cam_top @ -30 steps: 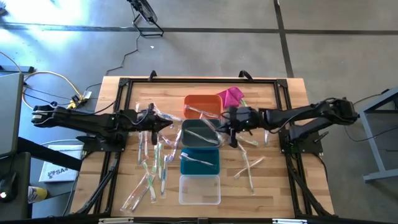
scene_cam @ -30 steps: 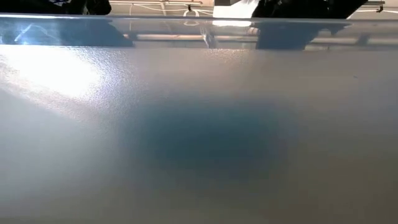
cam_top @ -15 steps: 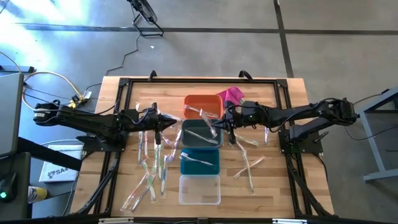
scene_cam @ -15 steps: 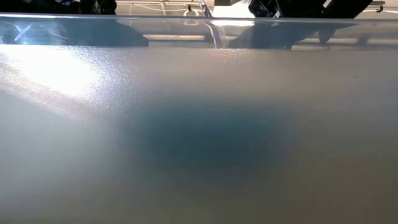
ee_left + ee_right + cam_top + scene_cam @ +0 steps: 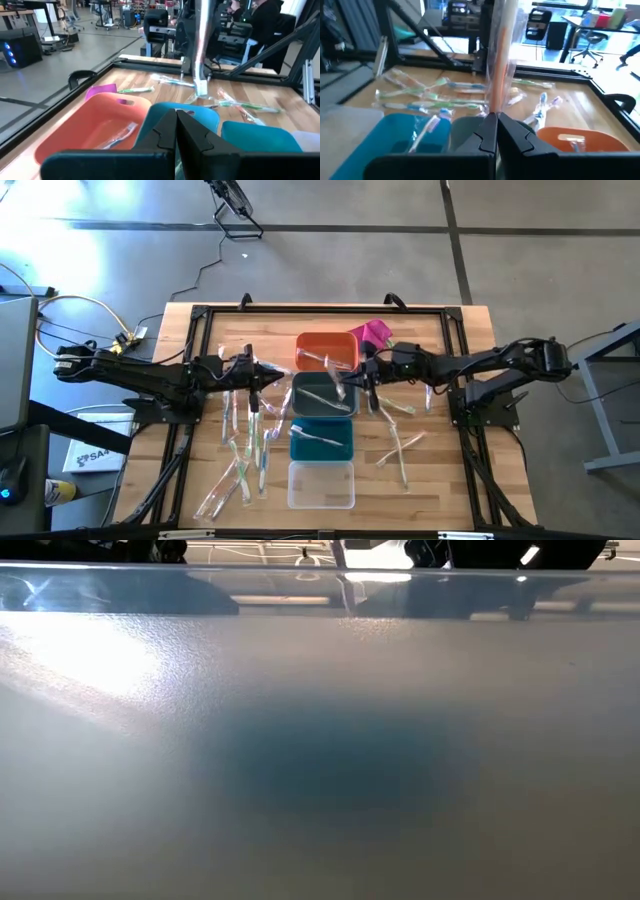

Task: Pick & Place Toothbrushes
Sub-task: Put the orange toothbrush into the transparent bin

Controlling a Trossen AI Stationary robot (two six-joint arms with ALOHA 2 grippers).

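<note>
High view: left gripper (image 5: 252, 383) beside the loose toothbrushes (image 5: 245, 450) on the table (image 5: 430, 470); right gripper (image 5: 366, 376) over the bin row, near the orange bin (image 5: 325, 350). Low view: blocked. Right wrist view: jaws clamped on a wrapped orange toothbrush (image 5: 499, 55), carry step; next, hand it over to the left gripper. Left wrist view: jaws closed and empty.

Low view: a pale bin wall (image 5: 320, 740) close to the lens fills nearly the whole picture, hiding the table and leaving only dark arm parts along the top edge. Wrist views: the same wrapped toothbrush (image 5: 499, 55) runs off the top edge in both, its bristle end unseen.
</note>
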